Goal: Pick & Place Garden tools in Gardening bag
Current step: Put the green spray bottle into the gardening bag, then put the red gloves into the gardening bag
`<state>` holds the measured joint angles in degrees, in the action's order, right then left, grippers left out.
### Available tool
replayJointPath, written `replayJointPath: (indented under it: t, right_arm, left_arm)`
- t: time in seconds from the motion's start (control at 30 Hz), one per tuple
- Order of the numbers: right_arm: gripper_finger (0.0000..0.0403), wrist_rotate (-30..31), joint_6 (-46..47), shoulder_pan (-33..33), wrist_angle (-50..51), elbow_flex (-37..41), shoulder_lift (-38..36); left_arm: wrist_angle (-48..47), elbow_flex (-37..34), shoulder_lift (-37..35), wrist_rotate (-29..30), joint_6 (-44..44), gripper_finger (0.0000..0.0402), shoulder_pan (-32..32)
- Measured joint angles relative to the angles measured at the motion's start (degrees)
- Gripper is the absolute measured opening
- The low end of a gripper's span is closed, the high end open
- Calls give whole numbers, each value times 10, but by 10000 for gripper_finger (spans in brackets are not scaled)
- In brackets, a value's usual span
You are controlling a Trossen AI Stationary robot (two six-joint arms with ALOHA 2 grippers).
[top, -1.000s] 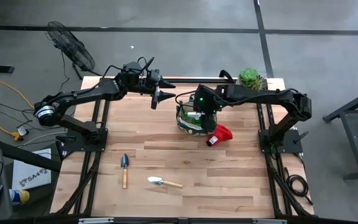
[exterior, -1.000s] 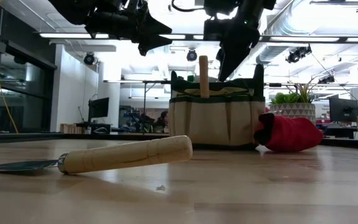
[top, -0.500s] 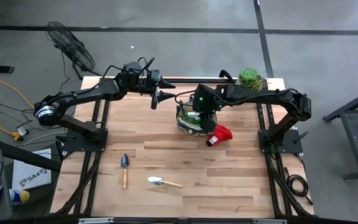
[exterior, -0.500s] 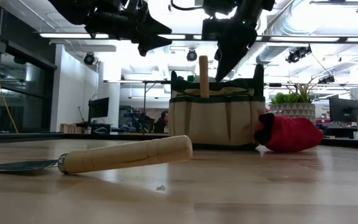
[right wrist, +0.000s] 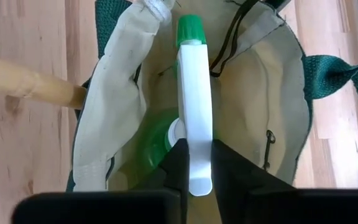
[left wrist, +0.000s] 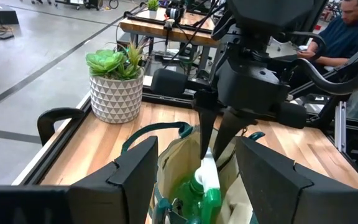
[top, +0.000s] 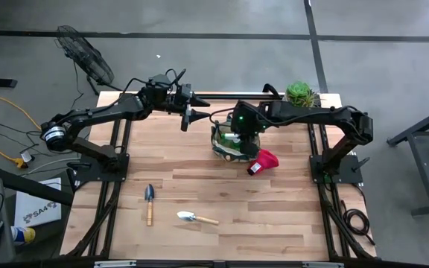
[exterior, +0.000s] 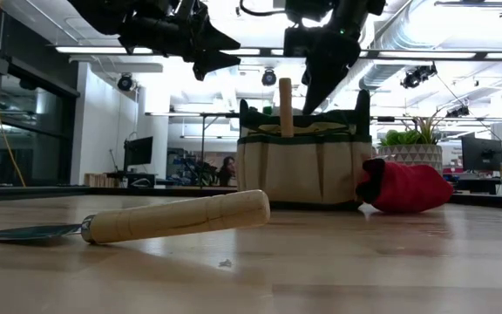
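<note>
Right claw [right wrist: 194,158] | now clenched on spray bottle [right wrist: 193,99] inside gardening bag [top: 225,146], open a second ago | left claw [top: 188,109] released, waiting at 10 o'clock | bottle probably gets repositioned.

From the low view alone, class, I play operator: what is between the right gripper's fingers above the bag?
Observer: The right wrist view shows the right gripper pinching the white spray head of the bottle, which stands inside the bag.
Operator: I see one trowel. Any more?
Observer: The high view shows two: a dark trowel and a pale trowel.
Operator: And the left gripper?
Observer: The left gripper is open and empty, off the bag's left side.
</note>
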<state>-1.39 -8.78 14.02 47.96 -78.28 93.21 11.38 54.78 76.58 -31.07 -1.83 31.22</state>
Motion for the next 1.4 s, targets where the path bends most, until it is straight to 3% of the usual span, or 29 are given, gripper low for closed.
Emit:
replayJointPath:
  t: [0.63,1.03,1.4]
  right_arm:
    - [32,-3,7,0,115,0,-25]
    - [14,-6,26,-1,121,0,-38]
    - [49,2,114,-8,140,0,-111]
  left_arm:
    - [0,0,0,0,0,212,0]
    - [0,0,0,0,0,212,0]
    - [0,0,0,0,0,212,0]
